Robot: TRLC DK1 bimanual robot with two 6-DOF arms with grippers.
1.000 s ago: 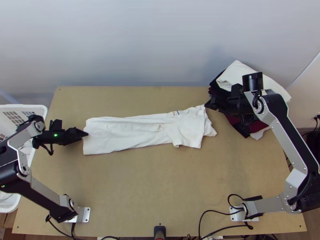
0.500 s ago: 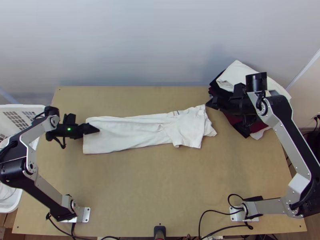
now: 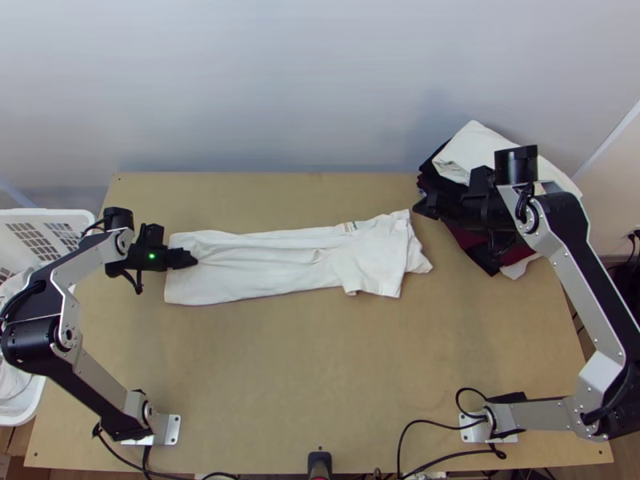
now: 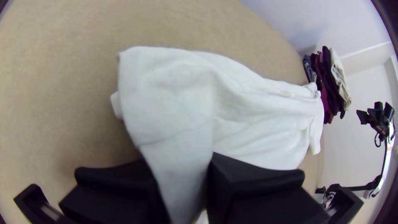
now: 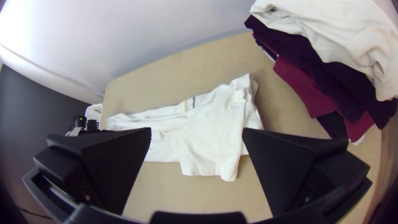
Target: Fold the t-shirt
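One light wooden table [image 3: 320, 376] stretches under the shirt. Left of the shirt stands a white plastic laundry basket [image 3: 48, 214]. The white cloth t-shirt [image 3: 280, 260] lies as a long, narrow, wrinkled strip across the upper half of the table. Off its right end sits a stack of white, dark and maroon clothes [image 3: 472, 148]. The right gripper [image 3: 424, 210] is just beside the shirt's right end, jaws spread wide with nothing between them. The left gripper [image 3: 190, 258] has its jaws clenched on the shirt's left end; earlier it was at that edge, and creases now run towards it where the cloth was smoother.
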